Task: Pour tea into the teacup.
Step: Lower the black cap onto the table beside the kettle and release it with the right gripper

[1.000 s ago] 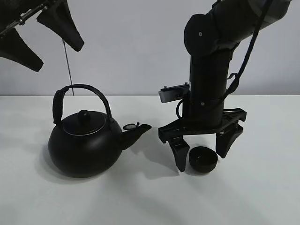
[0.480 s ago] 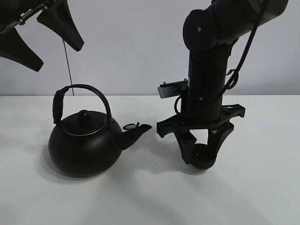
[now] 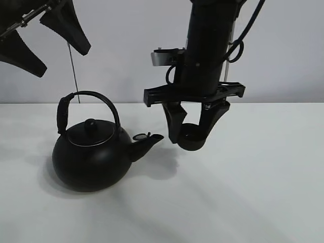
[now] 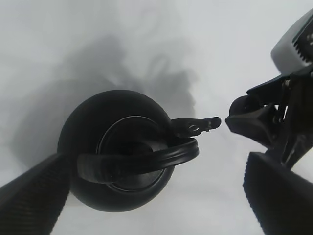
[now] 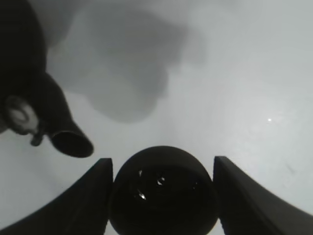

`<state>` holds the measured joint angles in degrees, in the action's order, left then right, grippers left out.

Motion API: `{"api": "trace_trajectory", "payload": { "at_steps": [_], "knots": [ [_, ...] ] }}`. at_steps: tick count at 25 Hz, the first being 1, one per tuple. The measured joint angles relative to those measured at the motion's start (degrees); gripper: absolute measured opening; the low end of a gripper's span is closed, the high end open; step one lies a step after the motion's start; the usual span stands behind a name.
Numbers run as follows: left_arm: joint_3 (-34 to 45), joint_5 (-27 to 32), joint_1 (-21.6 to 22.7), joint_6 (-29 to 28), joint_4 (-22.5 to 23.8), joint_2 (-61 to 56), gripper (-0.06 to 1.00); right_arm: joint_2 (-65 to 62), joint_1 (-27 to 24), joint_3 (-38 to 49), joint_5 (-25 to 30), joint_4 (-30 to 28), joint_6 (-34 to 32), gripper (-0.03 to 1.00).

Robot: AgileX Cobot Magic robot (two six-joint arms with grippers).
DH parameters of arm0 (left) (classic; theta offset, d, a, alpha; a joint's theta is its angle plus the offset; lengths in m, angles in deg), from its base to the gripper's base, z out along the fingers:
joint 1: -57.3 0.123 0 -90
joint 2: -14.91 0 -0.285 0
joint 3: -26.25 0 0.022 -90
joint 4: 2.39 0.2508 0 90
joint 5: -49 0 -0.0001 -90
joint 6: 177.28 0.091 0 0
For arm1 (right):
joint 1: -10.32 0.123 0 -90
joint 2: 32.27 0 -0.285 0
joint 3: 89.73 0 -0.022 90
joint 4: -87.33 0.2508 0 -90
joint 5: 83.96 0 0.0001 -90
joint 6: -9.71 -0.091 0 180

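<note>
Left claw (image 3: 62, 62) hangs wide open, high above the kettle (image 3: 88, 157), which stands on the table (image 3: 263, 192). Further right we see our right claw (image 3: 191, 132) gripping the teacup (image 3: 192, 144), held in the air just beside the spout (image 3: 148, 143).

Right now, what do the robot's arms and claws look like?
The left gripper and right gripper are matte black with wedge-shaped fingers. The right arm is a thick black tube with a looping black cable and a small grey box.
</note>
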<state>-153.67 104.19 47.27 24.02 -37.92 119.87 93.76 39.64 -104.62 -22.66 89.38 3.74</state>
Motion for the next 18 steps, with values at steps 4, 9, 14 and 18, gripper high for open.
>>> {"api": "trace_trajectory", "payload": {
  "at_steps": [4,9,14,18],
  "knots": [
    [0.00,0.00,0.00,0.00,0.00,0.00,0.70,0.98,3.25,0.00,-1.13,-0.09,0.00,0.40],
    [0.00,0.00,0.00,0.00,0.00,0.00,0.70,3.05,4.89,0.00,-2.60,-1.40,-0.35,0.40],
    [0.00,0.00,0.00,0.00,0.00,0.00,0.70,5.21,4.89,0.00,-2.84,-2.40,-0.75,0.40],
    [0.00,0.00,0.00,0.00,0.00,0.00,0.70,6.48,4.89,0.00,-2.91,-2.70,-0.87,0.40]
  ]
}}
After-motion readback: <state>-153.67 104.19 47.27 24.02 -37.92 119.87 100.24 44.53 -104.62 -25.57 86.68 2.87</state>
